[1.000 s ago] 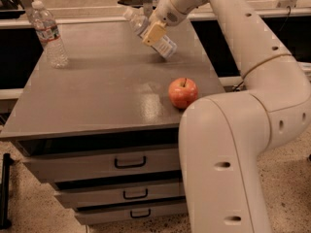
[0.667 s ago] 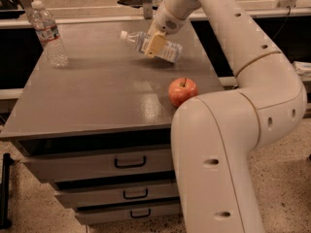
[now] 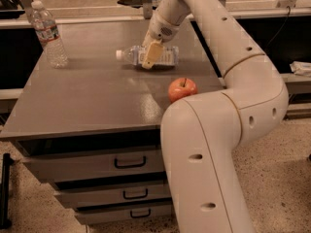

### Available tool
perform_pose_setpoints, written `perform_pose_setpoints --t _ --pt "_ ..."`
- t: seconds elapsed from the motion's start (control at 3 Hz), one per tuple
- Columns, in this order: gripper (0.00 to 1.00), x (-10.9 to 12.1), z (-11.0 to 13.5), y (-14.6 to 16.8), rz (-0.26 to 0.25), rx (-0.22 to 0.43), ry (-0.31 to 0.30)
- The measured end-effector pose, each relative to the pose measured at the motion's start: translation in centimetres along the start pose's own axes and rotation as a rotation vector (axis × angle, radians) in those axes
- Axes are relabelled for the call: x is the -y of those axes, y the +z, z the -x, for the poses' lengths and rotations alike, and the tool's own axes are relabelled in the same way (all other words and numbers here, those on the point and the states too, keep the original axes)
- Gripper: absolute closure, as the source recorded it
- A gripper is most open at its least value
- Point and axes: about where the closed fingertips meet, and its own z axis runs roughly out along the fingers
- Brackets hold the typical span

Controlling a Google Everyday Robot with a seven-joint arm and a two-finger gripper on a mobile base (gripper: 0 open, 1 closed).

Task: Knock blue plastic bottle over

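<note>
Lying sideways on the table (image 3: pixel 97 98), blue plastic bottle (image 3: pixel 168 57), tool (image 3: pixel 150 58) over its label, grip impossible to tell

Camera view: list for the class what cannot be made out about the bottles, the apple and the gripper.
- Clear plastic bottle with white-and-blue label, lying on its side: label partly hidden by the gripper in front of it; contact cannot be told.
- Upright clear ridged bottle with red-and-white label: print too small to read.
- Red apple: lower edge hidden by the white robot arm.
</note>
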Motion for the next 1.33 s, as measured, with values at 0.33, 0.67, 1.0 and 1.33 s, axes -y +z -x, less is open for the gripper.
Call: perform_pose_setpoints --t 0.33,0.67,1.0,1.33 --pt "0.59 -0.2 0.3 0.1 0.019 0.016 -0.008" --pt "0.36 -0.2 0.6 -0.2 0.024 0.040 -0.005" --pt "0.13 -0.3 0.7 -0.8 0.022 0.076 0.013" --pt "0.00 -0.4 0.7 -1.5 0.017 0.106 0.034"
